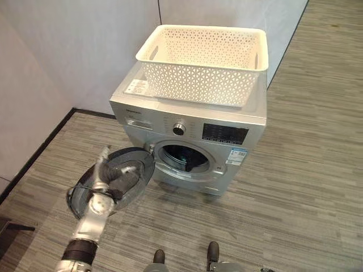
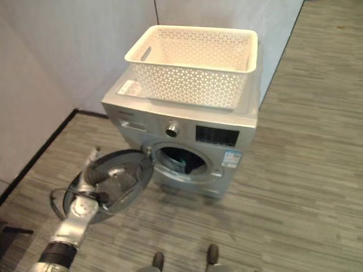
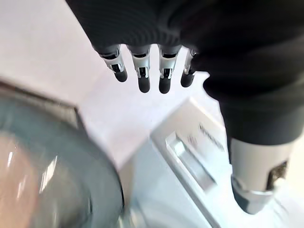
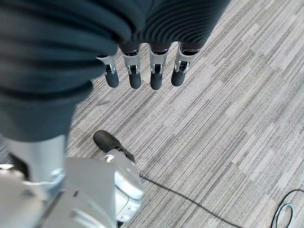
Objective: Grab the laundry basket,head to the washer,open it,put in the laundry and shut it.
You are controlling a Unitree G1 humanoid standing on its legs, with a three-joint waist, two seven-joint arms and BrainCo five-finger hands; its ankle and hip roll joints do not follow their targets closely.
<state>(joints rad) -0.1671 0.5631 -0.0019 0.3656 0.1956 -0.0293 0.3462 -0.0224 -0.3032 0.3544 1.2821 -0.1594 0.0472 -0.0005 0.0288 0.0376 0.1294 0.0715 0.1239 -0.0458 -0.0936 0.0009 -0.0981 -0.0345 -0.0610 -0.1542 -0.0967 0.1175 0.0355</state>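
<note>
— Where's the basket (image 1: pixel 204 63)?
— On top of the washer (image 1: pixel 193 139), empty. Dark laundry (image 1: pixel 190 160) lies inside the drum.
— The door (image 1: pixel 113 181)?
— Swung wide open; the left hand (image 1: pixel 108 175) is at its inner side, fingers straight, gripping nothing.
— The right hand (image 4: pixel 142 71)?
— Hanging over the floor (image 4: pixel 228 123), fingers relaxed, empty.

The silver front-loading washer's dark drum opening (image 1: pixel 187 158) is showing its contents. The round glass-fronted washer door (image 3: pixel 52 171) is blurring and running off the picture's edge.
</note>
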